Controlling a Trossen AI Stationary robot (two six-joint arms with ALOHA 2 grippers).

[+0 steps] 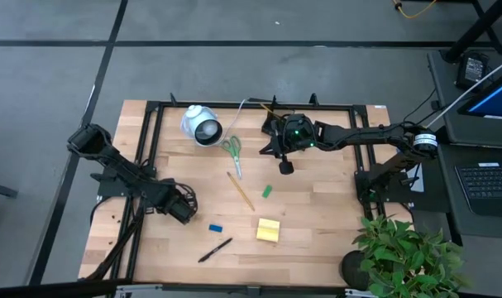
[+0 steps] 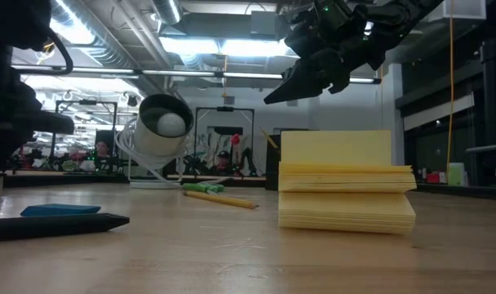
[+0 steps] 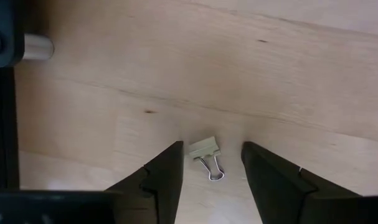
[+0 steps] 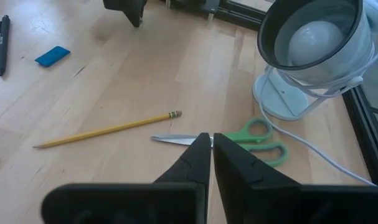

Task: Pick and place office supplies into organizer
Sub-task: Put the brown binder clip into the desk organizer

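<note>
We find the left gripper (image 3: pixel 210 180) jaws wide, straddling a small pale metal binder clip (image 3: pixel 207 156) low in the left wrist view, ungrasped, needing closure, while the right gripper (image 4: pixel 212 163), nearly shut and empty, hangs over the green-handled scissors (image 4: pixel 238 142).

One pair of green-handled scissors (image 1: pixel 231 150), one yellow pencil (image 1: pixel 240 190), one black pen (image 1: pixel 215 249), one blue eraser (image 1: pixel 215 227) and one yellow sticky-note pad (image 1: pixel 268 230) are counted on the table. One small green item (image 1: pixel 267 191), one white round device (image 1: pixel 202 126) and one binder clip (image 3: pixel 207 156) are also counted
</note>
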